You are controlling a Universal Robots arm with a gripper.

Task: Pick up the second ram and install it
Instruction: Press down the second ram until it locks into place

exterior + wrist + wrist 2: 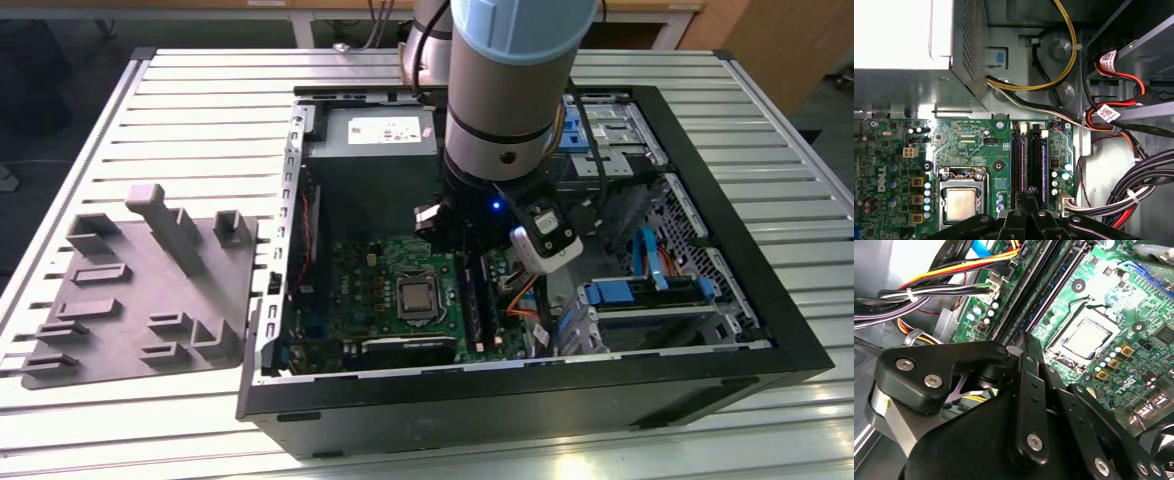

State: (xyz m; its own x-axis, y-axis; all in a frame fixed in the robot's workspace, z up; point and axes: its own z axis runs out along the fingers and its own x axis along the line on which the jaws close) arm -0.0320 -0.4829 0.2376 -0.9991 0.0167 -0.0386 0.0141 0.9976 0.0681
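My gripper (1030,194) is down inside the open computer case (747,360), right over the long black memory slots (1030,160) of the green motherboard (969,135). Its fingers (1029,390) look shut, pressed together into one narrow tip at the far end of the slots (1049,285). Thin dark sticks seem to stand edge-on in the slots. I cannot tell which one is the second ram, nor whether the tip touches it. Nothing shows between the fingers. In the exterior view the arm's wrist (514,215) hides the fingertips.
The processor socket (960,202) lies beside the slots. Bundled cables (1134,195) run on the slots' other side, and the silver power supply (914,45) sits beyond them. A grey holder tray (140,300) lies on the slatted table at the exterior view's left.
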